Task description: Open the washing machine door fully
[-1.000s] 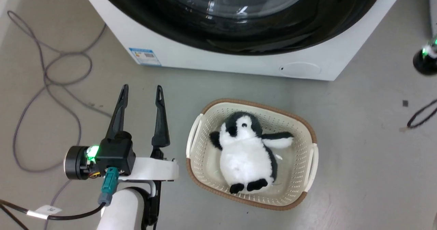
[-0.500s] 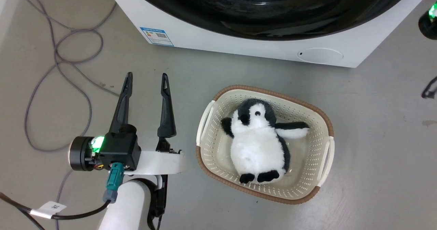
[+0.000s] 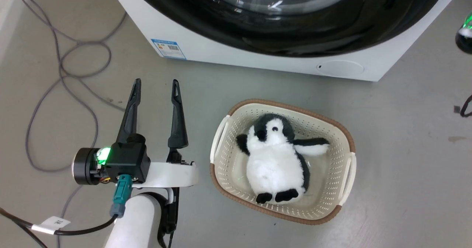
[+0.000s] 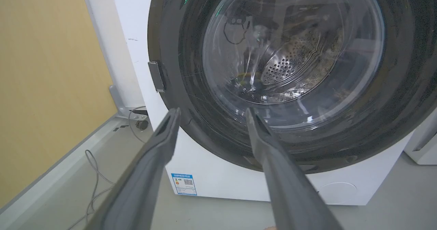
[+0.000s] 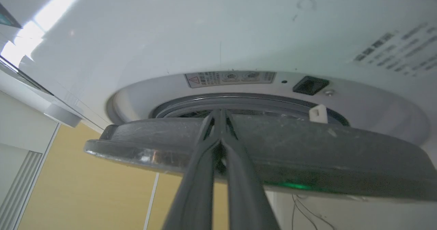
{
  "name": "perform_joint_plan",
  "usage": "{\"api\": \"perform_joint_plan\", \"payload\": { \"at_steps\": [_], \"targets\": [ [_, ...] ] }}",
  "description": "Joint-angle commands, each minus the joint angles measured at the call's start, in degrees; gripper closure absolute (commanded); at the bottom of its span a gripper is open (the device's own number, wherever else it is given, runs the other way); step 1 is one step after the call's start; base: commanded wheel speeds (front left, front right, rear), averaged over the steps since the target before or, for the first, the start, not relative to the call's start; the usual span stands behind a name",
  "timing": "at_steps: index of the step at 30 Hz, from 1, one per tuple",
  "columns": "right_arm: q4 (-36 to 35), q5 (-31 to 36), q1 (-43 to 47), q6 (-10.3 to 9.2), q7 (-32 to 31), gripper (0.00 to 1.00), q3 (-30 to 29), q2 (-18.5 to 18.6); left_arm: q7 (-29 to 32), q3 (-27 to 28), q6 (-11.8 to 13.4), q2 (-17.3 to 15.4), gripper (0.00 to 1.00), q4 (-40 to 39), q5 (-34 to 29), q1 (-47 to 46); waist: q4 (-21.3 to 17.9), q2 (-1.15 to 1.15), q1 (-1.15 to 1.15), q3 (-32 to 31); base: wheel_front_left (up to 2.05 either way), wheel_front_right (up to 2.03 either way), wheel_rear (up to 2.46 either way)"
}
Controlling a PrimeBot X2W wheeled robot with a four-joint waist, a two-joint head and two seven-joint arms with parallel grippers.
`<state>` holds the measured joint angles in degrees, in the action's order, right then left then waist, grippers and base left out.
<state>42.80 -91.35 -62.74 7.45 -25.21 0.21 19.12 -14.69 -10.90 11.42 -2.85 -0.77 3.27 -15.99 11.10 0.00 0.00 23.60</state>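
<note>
One glossy round door (image 4: 293,59), perforated plastic basket (image 3: 328,167)

Grey floor (image 3: 405,167), loose cables (image 3: 55,74), yellow wall (image 4: 41,69).

Laundry test space; washing machine (image 3: 221,54); loose cables (image 3: 109,58)

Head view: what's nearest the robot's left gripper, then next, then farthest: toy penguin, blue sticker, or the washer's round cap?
1. Blue sticker, just ahead of the left gripper.
2. Toy penguin, in the basket to its right.
3. Round cap, far right on the washer.
</note>
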Motion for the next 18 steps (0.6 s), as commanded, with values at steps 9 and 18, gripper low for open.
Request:
{"api": "perform_joint_plan", "payload": {
  "at_steps": [9,18],
  "targets": [
    [-1.1,1.3,4.3,0.03,-2.7,1.00,3.2,-3.5,-0.3,0.7,-0.9,0.0,0.00,0.7,-0.4,0.5,-1.2,0.00,0.00,-2.2,0.00,0.00,0.00],
    [-6.0,1.2,12.5,0.03,-6.0,1.00,5.4,-4.9,-0.3,1.6,-1.7,0.0,0.00,1.4,-1.0,2.7,-2.8,0.00,0.00,-6.1,0.00,0.00,0.00]
  ]
}}
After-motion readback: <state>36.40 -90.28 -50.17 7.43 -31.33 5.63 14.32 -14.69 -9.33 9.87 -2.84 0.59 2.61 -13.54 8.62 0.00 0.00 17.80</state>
